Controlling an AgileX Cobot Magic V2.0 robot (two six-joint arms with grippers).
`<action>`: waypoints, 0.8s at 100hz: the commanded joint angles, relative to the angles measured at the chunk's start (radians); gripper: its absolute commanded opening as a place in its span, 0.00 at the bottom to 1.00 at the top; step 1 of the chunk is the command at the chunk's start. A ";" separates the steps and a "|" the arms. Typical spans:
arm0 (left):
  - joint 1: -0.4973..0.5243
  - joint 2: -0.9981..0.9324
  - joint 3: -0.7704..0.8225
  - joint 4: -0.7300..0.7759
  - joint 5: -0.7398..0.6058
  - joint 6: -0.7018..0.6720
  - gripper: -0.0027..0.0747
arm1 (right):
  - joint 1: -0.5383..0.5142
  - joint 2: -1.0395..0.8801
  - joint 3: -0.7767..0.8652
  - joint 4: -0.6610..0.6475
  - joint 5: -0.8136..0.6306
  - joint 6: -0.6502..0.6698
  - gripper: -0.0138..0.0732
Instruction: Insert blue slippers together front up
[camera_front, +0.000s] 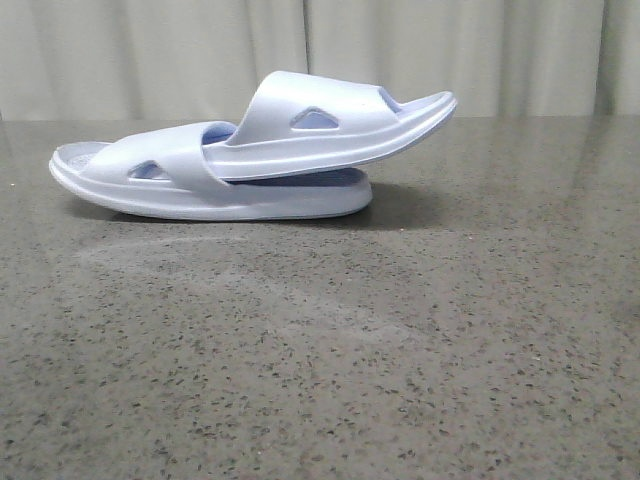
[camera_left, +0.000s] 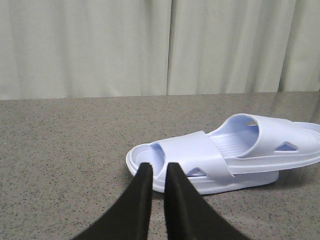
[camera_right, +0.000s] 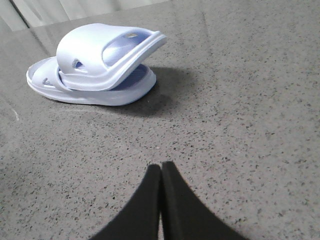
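Note:
The two blue slippers lie nested at the far middle of the table. The lower slipper lies flat, sole down. The upper slipper is pushed under the lower one's strap, and its free end tilts up to the right. Both show in the left wrist view (lower, upper) and in the right wrist view (lower, upper). My left gripper is shut and empty, short of the lower slipper's end. My right gripper is shut and empty, well back from the pair. Neither gripper shows in the front view.
The grey speckled table stretches from the slippers to the near edge. A pale curtain hangs behind the table's far edge.

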 joint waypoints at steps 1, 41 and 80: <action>-0.008 0.006 -0.028 -0.036 -0.006 -0.002 0.05 | 0.002 -0.001 -0.025 0.014 -0.012 -0.006 0.06; -0.006 -0.008 -0.010 0.350 -0.154 -0.404 0.05 | 0.002 -0.001 -0.025 0.014 -0.012 -0.006 0.06; -0.006 -0.232 0.259 1.239 -0.410 -1.265 0.05 | 0.002 -0.001 -0.025 0.014 -0.012 -0.006 0.06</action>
